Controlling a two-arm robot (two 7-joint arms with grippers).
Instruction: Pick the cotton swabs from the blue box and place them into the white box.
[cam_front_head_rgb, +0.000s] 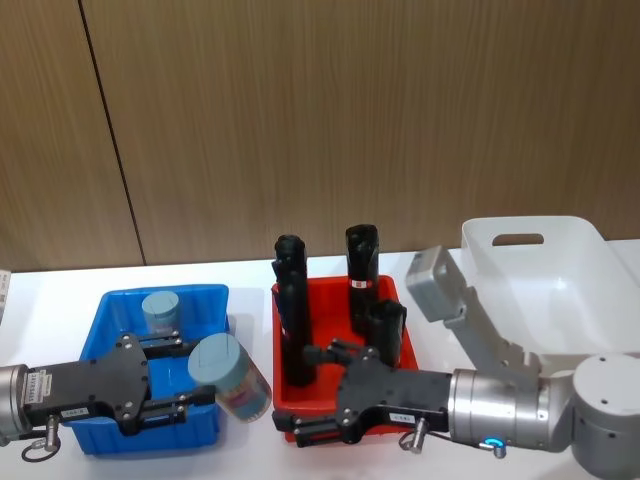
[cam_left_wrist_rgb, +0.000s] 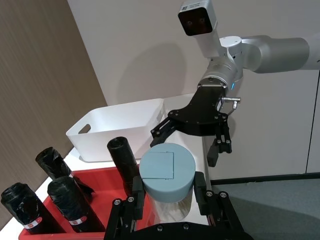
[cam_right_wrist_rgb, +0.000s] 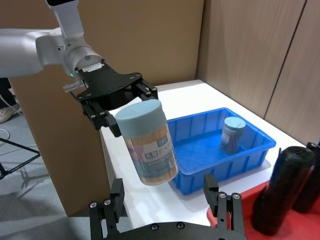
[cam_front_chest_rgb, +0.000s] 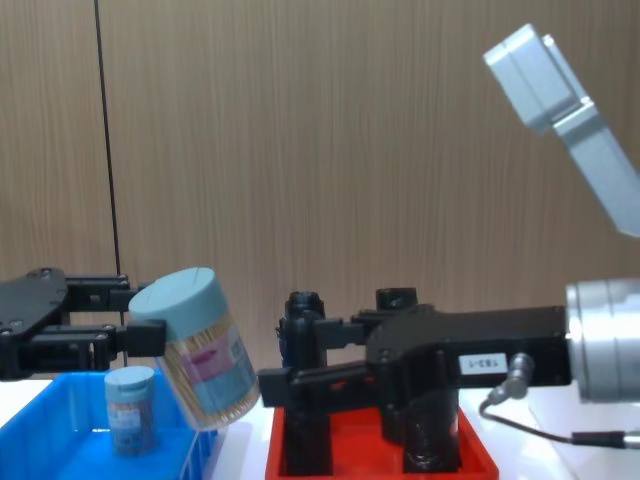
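At the lower left of the head view, the left pincer (cam_front_head_rgb: 204, 371) is clenched on a jar of cotton swabs (cam_front_head_rgb: 238, 382), its fingers closing on the jar just under the pale grey-blue lid. The jar hangs tilted in the air, lid toward the upper left and base toward the lower right. It sits over the right-hand edge of the blue box (cam_front_head_rgb: 140, 442) and clear of the white surface (cam_front_head_rgb: 60, 300). Pale sticks and a colourful label show through its clear wall.

A second jar (cam_front_head_rgb: 160, 311) stands upright inside the blue box, near the back wall.

Just right of the blue box, in the middle of the frame, is the red tray (cam_front_head_rgb: 325, 295), with several black rolls (cam_front_head_rgb: 292, 300) standing in it.

In the lower middle, the right pincer (cam_front_head_rgb: 318, 392) is released, its fingers spread apart and holding nothing. It points toward the left of the frame at the held jar, from over the front of the red tray.

The white box (cam_front_head_rgb: 580, 265) sits at the upper right, beyond the right arm, with its oval handle cutout in the far wall.
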